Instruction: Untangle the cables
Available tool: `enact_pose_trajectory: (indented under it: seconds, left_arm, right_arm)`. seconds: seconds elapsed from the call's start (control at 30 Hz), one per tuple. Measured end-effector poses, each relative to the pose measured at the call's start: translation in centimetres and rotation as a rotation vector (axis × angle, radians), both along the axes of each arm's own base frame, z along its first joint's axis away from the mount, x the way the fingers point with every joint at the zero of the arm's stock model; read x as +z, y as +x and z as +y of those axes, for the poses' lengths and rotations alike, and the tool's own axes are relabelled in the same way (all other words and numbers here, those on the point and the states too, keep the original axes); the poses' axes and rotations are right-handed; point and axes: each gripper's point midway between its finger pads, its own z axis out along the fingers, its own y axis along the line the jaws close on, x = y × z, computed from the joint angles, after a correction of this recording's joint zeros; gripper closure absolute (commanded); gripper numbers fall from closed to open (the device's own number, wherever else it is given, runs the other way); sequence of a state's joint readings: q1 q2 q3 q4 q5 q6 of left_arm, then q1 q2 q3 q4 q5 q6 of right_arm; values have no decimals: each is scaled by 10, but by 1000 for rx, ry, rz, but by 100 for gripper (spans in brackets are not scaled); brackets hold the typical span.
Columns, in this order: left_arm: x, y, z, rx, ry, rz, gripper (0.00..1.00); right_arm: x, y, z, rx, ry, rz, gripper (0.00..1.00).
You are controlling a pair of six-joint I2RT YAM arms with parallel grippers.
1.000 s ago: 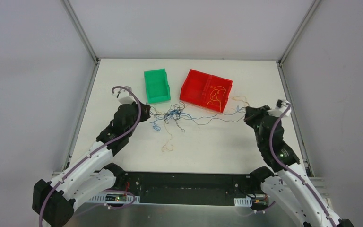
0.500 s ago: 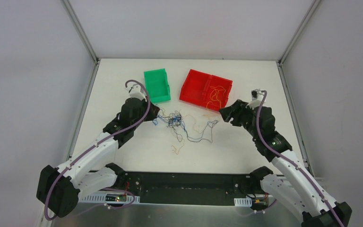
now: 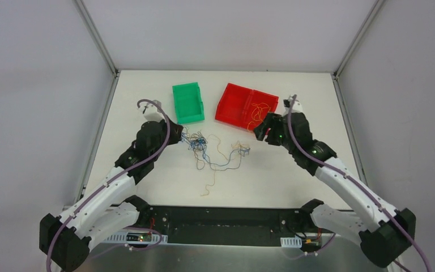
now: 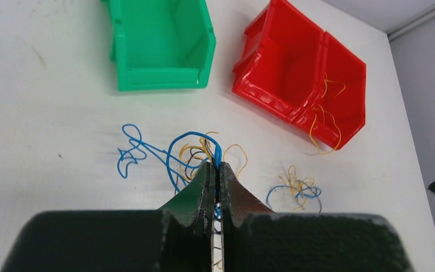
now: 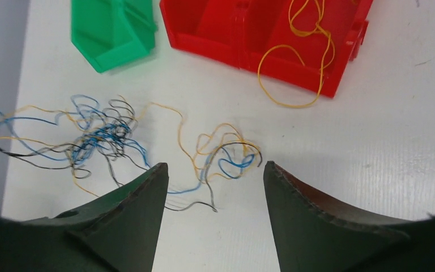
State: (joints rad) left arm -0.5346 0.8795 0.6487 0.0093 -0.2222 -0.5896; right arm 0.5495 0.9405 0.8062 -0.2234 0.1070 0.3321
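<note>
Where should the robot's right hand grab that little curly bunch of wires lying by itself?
Probably grip the small bunch at its crowded middle, where yellow, blue and dark loops cross; a single strand is too thin to pinch. It lies flat on the table, so come straight down from above with the open right gripper.

Left arm [image 3: 110, 184], white shells with black joints: extended forward and angled inward. Its dark two-finger left gripper [image 4: 215, 165] is pinched tight on thin coloured wires [image 4: 204, 148].
Right arm [image 3: 348, 184], same build: angled inward. Its dark right gripper [image 5: 215, 167] has jaws spread wide, holding nothing.
</note>
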Motion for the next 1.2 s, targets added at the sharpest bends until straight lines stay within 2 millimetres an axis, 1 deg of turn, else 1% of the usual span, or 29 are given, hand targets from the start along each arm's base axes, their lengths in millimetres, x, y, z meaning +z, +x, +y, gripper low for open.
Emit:
enact_pose_trajectory:
  seconds: [0.07,0.13,0.17,0.23,0.27,0.33,0.4,0.53,0.63,0.77,0.87,0.9,0.93,1.03,1.1,1.17,1.2]
  left_arm:
    - [8,-2,8,31,-9,-32,100]
    - [13,-4,13,51,-15,-52,100]
    - [15,-4,14,57,-16,-57,100]
    - [14,-3,16,66,-12,-55,100]
    - [12,-3,16,68,-10,-52,100]
    - [8,-2,15,69,-3,-39,100]
    - [4,-1,15,68,5,-27,100]
    - [1,-1,14,67,10,-17,100]
    - [1,-1,14,67,10,-17,100]
    - [1,-1,14,67,10,-17,100]
    - [1,-1,14,66,10,-16,100]
    - [0,-1,14,66,10,-16,100]
    - [0,-1,14,65,10,-16,100]
    - [0,-1,14,66,10,-15,100]
    - [0,-1,14,66,10,-15,100]
    - [0,0,14,68,11,-16,100]
    - [0,0,15,71,12,-16,100]
  right_arm:
    - [-14,1,11,6,-55,48,35]
    - [-35,-5,20,9,-104,101,36]
    - [-46,-10,23,13,-123,123,39]
    - [-68,-21,26,32,-145,159,44]
    - [-80,-27,27,43,-151,175,45]
    - [-101,-36,29,66,-163,213,45]
    - [-113,-40,35,90,-168,246,45]
    - [-133,-44,62,164,-173,280,44]
    - [-144,-47,81,214,-188,294,43]
    - [-150,-43,110,270,-197,285,43]
    - [-150,-41,122,293,-192,265,46]
    - [-150,-40,125,297,-190,263,48]
    - [-150,-39,127,300,-189,263,55]
    - [-154,-36,132,306,-193,266,83]
    - [-157,-36,132,302,-196,274,99]
    - [-156,-36,130,295,-200,275,100]
    - [-153,-37,127,287,-199,274,100]
